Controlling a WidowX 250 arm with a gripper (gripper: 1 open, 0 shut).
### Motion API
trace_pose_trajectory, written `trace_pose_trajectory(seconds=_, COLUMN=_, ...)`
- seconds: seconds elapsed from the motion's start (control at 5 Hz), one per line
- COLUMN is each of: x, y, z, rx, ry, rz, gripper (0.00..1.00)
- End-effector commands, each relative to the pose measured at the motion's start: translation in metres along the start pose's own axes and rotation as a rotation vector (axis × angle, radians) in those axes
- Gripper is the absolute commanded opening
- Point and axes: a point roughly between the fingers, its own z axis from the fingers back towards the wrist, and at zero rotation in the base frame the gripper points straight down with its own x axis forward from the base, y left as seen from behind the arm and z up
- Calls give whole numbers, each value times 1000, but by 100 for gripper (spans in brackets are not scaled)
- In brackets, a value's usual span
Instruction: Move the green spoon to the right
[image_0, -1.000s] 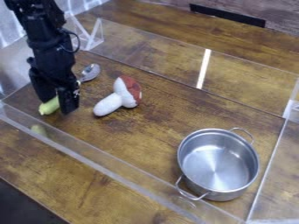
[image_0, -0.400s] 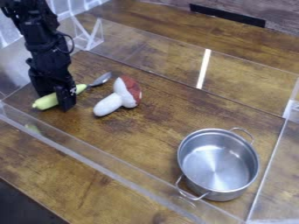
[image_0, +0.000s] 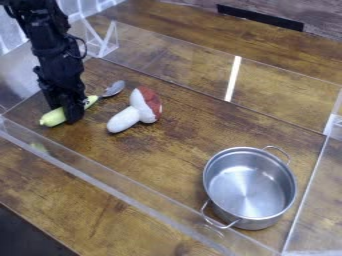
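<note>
The green spoon (image_0: 56, 116) lies on the wooden table at the left, its yellow-green handle pointing toward the lower left and its small silver bowl (image_0: 115, 89) toward the upper right. My black gripper (image_0: 67, 107) points straight down over the middle of the handle. Its fingers are closed around the handle and hide part of it. The handle's end still rests low by the table.
A white-and-red mushroom toy (image_0: 132, 111) lies just right of the spoon. A steel pot (image_0: 249, 186) stands at the lower right. Clear acrylic walls (image_0: 80, 170) fence the work area along the front and sides.
The gripper closed on the spoon's handle. The spoon shifted slightly, its bowl now showing clear of the gripper.
</note>
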Motion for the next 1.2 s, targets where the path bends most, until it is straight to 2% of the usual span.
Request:
trace_pose_trajectory(seconds=0.0, x=12, y=6, z=17, rx=19, ry=-46, rz=7, gripper=0)
trace_pose_trajectory(seconds=0.4, x=16, y=9, z=19, rx=-3, ry=-38, rz=18, gripper=0)
trace_pose_trajectory(seconds=1.0, x=17, y=15, z=20, rx=-35, ry=-6, rz=21, gripper=0)
